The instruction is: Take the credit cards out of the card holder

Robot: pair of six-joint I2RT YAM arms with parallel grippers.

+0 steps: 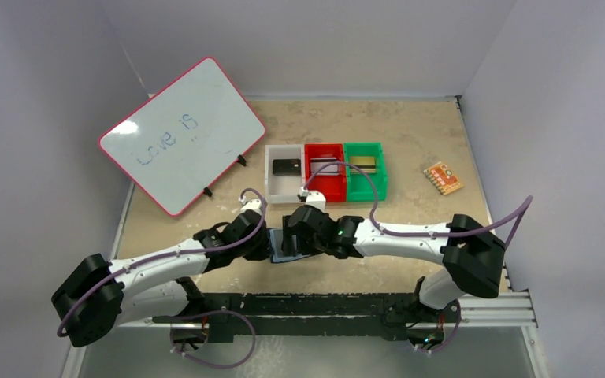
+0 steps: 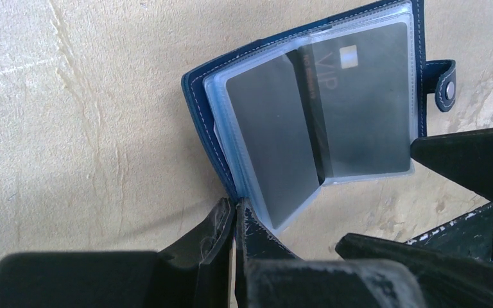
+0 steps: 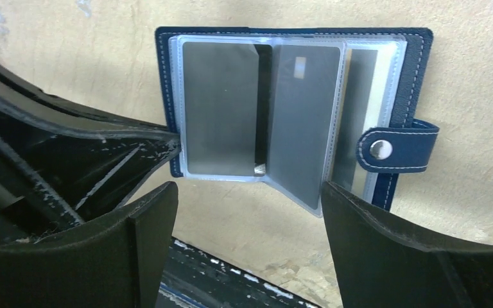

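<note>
- Card holder (image 1: 286, 246) lies open and flat on the table (image 1: 410, 213), near the front, between the two grippers. It is blue outside, with clear pockets inside.
- White board (image 1: 181, 134) stands far to the left, tilted, with "Love is" written on it.
- Left gripper (image 2: 234, 215) is pinched tight on the left edge of the blue cover, at a corner.
- Grey cards (image 3: 221, 109) sit in the clear pockets. One pocket stands up a bit like a page in a book.
- Snap tab (image 3: 398, 149) sticks out on the right side of the cover.
- Right gripper (image 3: 250, 199) hangs just above the pockets with its fingers (image 3: 154, 218) spread wide. It holds nothing.
- White box (image 1: 272, 179), red box (image 1: 309, 181) and green box (image 1: 382, 169) stand in a row behind, touching. Each has a card in it.
- Orange piece (image 1: 443, 177) lies alone far to the right.
</note>
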